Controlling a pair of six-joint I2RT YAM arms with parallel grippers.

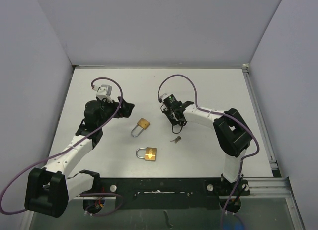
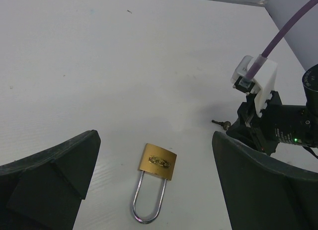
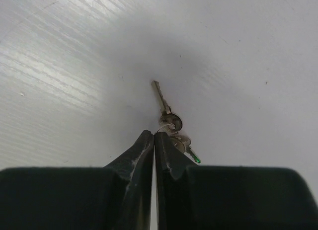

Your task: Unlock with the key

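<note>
A bunch of small keys (image 3: 171, 121) lies on the white table right at the tips of my right gripper (image 3: 154, 135). Its fingers are shut, and the key ring meets their tips. The keys also show in the top view (image 1: 176, 139) below the right gripper (image 1: 177, 125), and one key pokes out in the left wrist view (image 2: 221, 123). A brass padlock (image 2: 158, 162) with a closed steel shackle lies on the table, well below and beyond the fingers of my open left gripper (image 2: 154, 190). In the top view this padlock (image 1: 143, 124) lies right of the left gripper (image 1: 126, 109).
A second brass padlock (image 1: 148, 153) lies nearer the arm bases, with its shackle pointing left. The right arm's wrist and purple cable (image 2: 258, 81) stand close on the right in the left wrist view. Walls enclose the table on three sides.
</note>
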